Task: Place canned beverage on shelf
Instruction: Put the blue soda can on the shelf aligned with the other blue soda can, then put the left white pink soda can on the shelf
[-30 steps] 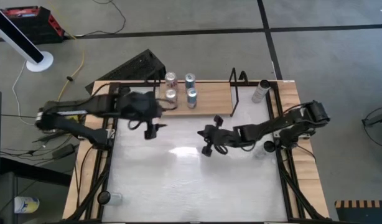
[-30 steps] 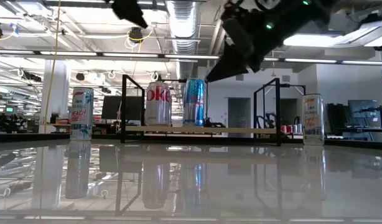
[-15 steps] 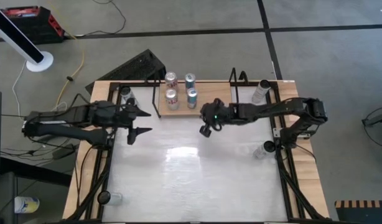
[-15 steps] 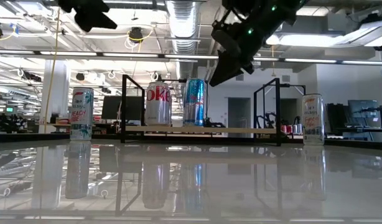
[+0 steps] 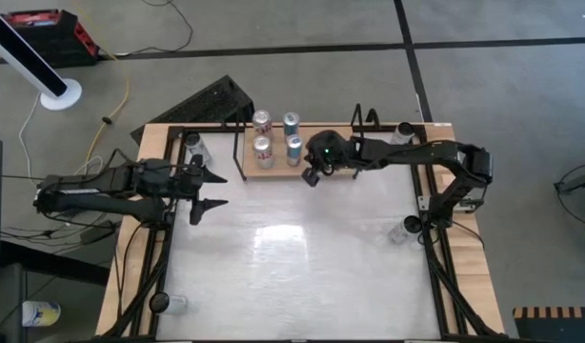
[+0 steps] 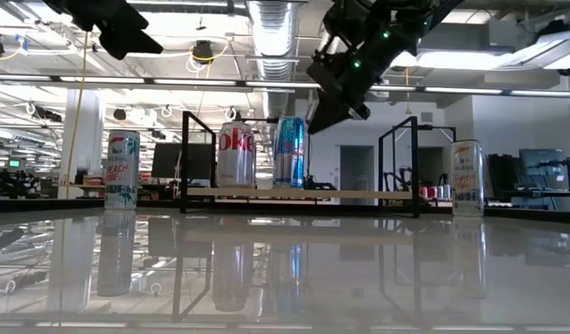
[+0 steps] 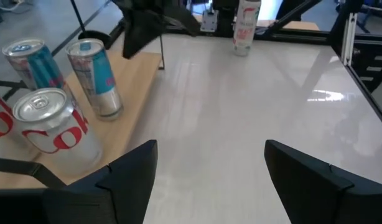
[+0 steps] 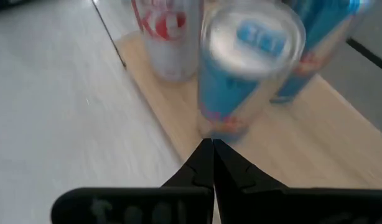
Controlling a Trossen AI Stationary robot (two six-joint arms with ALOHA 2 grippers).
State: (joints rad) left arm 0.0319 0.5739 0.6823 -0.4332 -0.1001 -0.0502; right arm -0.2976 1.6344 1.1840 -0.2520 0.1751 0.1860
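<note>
Moved toward shelf [image 5: 323, 155] since 0.5 s ago: right gripper [image 5: 312, 176], fingers pressed together, empty, beside blue can [image 8: 241, 68]. 4 cans shelved. Left gripper [image 5: 205, 191] spread wide, empty, parked at left edge. Candidate: unshelved can [image 6: 122, 170], left of shelf.

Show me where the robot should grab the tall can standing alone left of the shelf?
Around the middle of its round side. The can stands upright, clear of the shelf, so the open left pincer, nearest it, could probably come in level from the table's open front side. The right pincer, shut, is by the shelf's front edge.
</note>
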